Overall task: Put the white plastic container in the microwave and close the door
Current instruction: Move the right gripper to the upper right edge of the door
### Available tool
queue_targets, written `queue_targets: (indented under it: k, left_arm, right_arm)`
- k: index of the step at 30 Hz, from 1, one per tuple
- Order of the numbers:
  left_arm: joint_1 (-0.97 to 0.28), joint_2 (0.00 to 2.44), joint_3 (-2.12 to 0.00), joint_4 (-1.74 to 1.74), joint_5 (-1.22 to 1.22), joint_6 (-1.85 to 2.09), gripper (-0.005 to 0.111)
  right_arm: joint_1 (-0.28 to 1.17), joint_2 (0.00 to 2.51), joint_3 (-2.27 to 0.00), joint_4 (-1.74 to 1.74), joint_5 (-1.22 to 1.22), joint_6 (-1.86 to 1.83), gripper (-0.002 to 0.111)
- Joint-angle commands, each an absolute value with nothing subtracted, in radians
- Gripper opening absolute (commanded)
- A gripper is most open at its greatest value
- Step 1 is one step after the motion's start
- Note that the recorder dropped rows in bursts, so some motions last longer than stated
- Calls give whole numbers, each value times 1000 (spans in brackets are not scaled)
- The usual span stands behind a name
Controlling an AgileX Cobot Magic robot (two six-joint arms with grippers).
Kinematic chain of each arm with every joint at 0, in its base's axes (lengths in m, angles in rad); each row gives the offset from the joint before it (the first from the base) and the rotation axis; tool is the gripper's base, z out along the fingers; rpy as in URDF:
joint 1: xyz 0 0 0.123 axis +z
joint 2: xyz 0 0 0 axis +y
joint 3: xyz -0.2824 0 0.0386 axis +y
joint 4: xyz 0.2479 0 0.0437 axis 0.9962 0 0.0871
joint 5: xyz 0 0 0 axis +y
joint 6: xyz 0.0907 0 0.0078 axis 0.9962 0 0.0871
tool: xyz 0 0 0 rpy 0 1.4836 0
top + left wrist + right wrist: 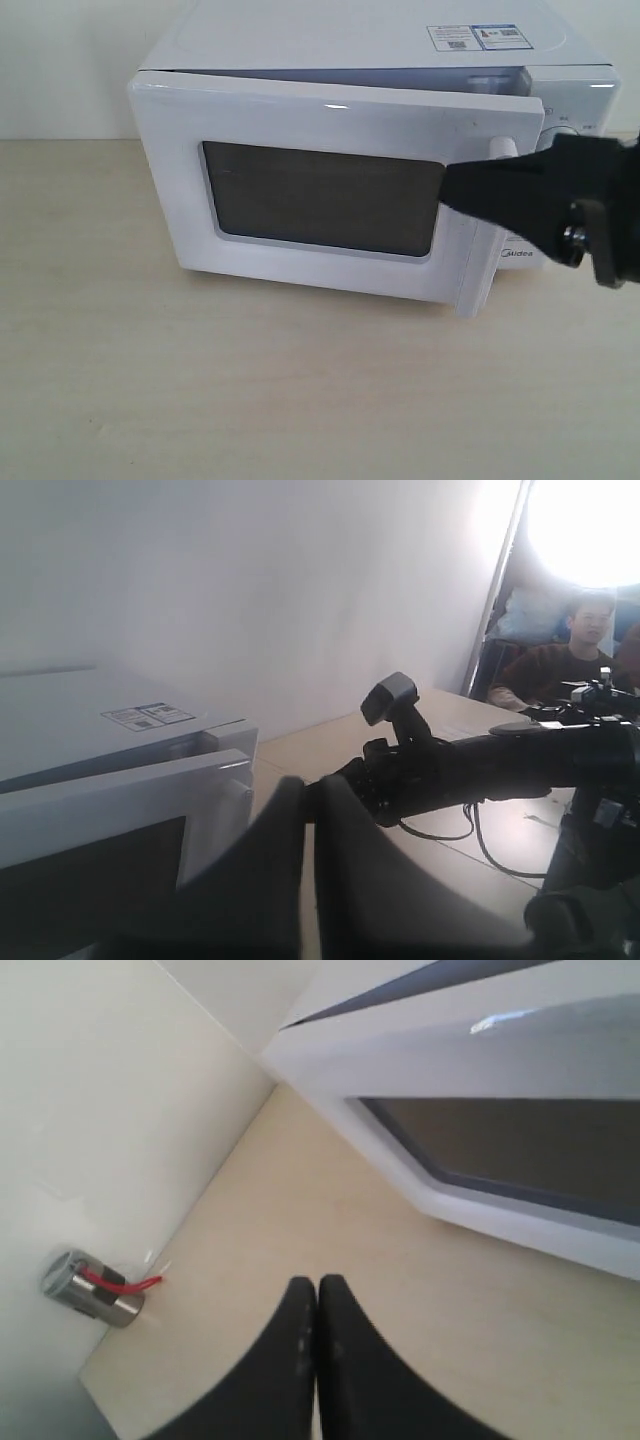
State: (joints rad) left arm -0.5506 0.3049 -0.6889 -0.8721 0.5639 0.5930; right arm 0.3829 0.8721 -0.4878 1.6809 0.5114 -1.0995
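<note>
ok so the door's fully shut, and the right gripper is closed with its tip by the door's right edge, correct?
Not fully shut. The door stands ajar: the exterior view shows a gap between its top edge and the microwave body. The rest holds: the right gripper is closed, with its tip by the door's right edge.

Grey brand lettering (517, 257) "Midea" read low on right front panel of white boxy countertop microwave (300, 45). Two white rectangular stickers (480, 37) recorded on microwave top, showing QR-type squares, one with blue band; print too small to read. Small marks beside upper knob were illegible.
</note>
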Motion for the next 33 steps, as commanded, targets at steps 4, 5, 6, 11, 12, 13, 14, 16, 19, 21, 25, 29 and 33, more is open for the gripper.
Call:
queue_targets:
  k: [4, 5, 6, 11, 12, 13, 14, 16, 19, 21, 25, 29, 33]
  left_arm:
    - [-556, 304, -684, -875, 584, 582, 4]
    - [-556, 304, -684, -875, 584, 582, 4]
    - [-556, 304, -684, -875, 584, 584, 4]
    - [-556, 304, -684, -875, 584, 584, 4]
    - [-556, 304, -684, -875, 584, 584, 4]
    - [-556, 304, -684, -875, 584, 584, 4]
    - [-556, 304, -684, -875, 584, 584, 4]
    - [-556, 304, -684, -875, 584, 584, 4]
    - [-556, 304, -684, -875, 580, 584, 4]
    - [-556, 304, -684, -875, 577, 584, 4]
    - [-556, 304, -684, -875, 575, 584, 4]
    - [-556, 304, -684, -875, 575, 584, 4]
    - [-556, 304, -684, -875, 575, 584, 4]
  right_arm:
    - [587, 884, -490, 1695, 336, -1148, 0]
    - [607, 884, -490, 1705, 283, -1170, 0]
    - [626, 884, -490, 1721, 197, -1201, 0]
    - [682, 884, -490, 1689, -246, -1188, 0]
    - [684, 884, -490, 1649, -261, -1162, 0]
    - [687, 884, -492, 1598, -264, -1115, 0]
    - [691, 884, -498, 1539, -252, -1052, 0]
    - [710, 887, -512, 1423, -241, -927, 0]
    - [733, 917, -537, 1302, -272, -769, 0]
    - [741, 950, -557, 1250, -285, -719, 0]
    - [757, 1032, -597, 1228, -319, -676, 0]
    - [757, 1125, -631, 1223, -334, -650, 0]
    - [757, 1185, -654, 1199, -402, -631, 0]
